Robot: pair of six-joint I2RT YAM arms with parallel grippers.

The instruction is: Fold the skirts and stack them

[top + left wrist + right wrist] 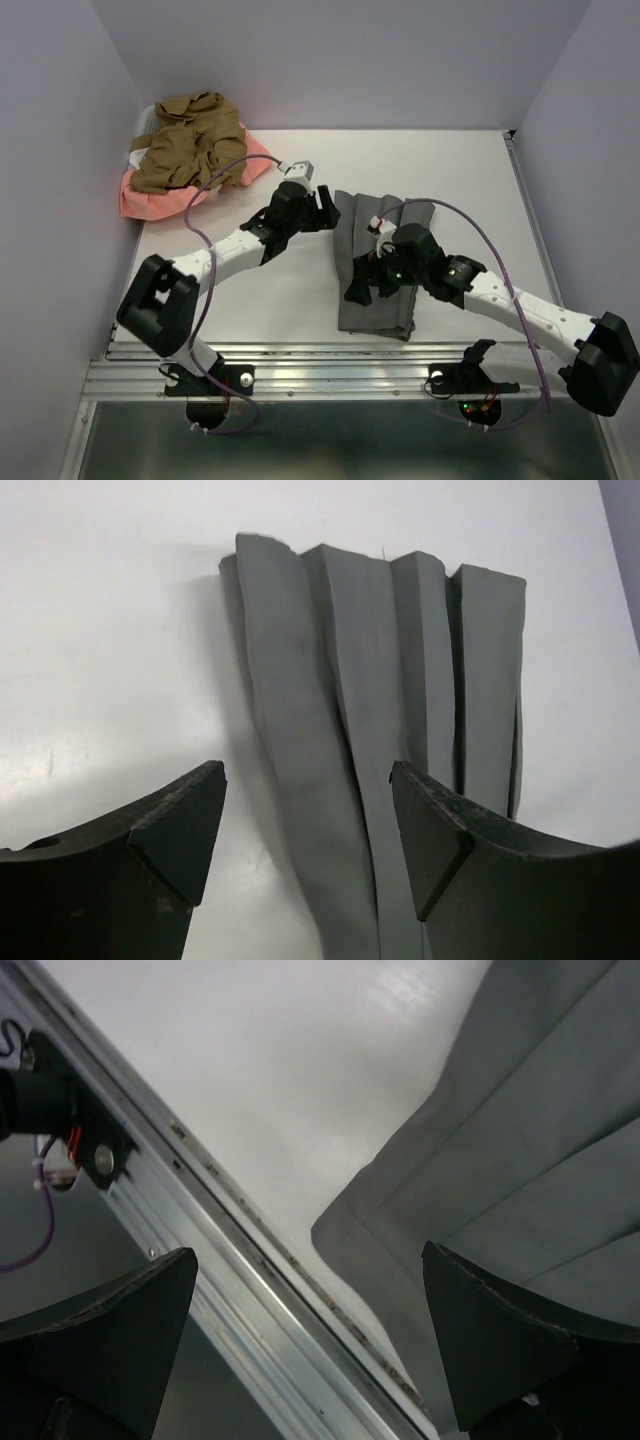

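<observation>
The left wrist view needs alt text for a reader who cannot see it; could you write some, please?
A grey pleated skirt lies on a white table. The open left gripper frames it from below with dark fingers, holding nothing.

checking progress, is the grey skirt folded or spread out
Spread flat: the grey skirt lies full-length on the table, pleats running lengthwise, no crosswise fold visible.

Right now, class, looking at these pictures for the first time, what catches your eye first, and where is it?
The grey skirt lies flat in long pleats on the middle of the table, with the left gripper open over its far end and the right gripper open over its near left corner. In the far left corner, a crumpled tan-brown skirt sits heaped on a salmon-pink skirt.
</observation>
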